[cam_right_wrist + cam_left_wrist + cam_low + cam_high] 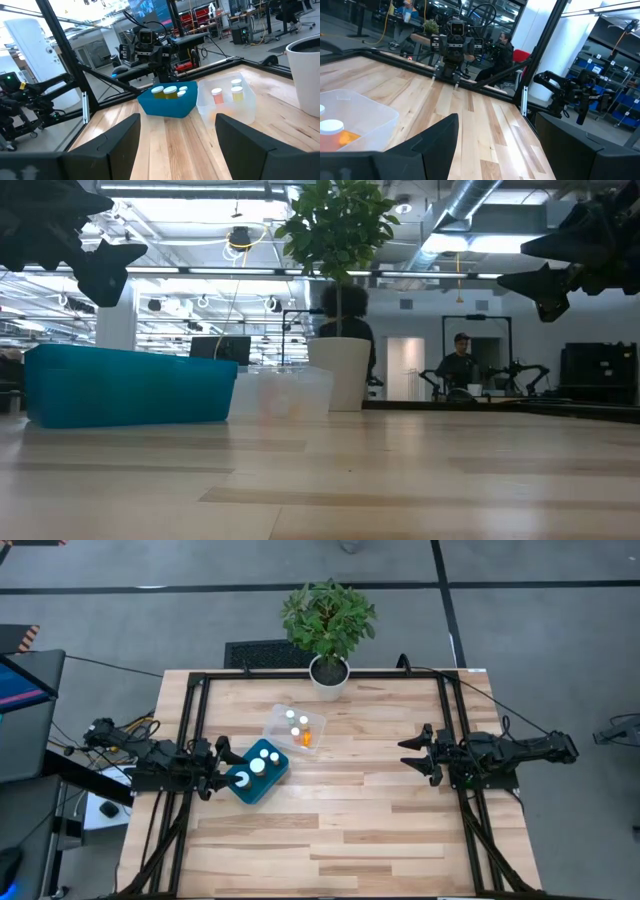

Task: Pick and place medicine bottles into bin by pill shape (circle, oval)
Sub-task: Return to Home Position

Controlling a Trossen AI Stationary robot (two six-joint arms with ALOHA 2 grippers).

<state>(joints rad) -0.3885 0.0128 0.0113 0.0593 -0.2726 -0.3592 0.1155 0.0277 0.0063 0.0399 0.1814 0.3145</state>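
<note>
The table [350,830] is made of light wooden planks, with a black frame [250,674] along its far edge and its sides. It stands on a grey floor [560,640]. At the far edge, in the middle, is a green plant [328,615] in a white pot [328,673].

All the bottles that can be seen are inside two bins, left of the table's middle. The clear bin [280,722] is in front of the pot and holds a few bottles [298,721] with white caps, at least one with an orange body. The blue bin [262,790] touches the clear bin's near-left corner. It holds more bottles [258,764], two of them with wider caps.

The left gripper [218,765] is at the left side of the table, just beside the blue bin. Its fingers are apart and hold nothing. The right gripper [408,754] is at the right side, well apart from both bins, also spread and empty. In the low view both grippers hang high above the wood.

Behind the table is a large hall with bright ceiling lights and ducts [470,210]. A person [345,320] is partly hidden behind the pot, and another person [460,362] is farther back. More robot arms stand in the room.
</note>
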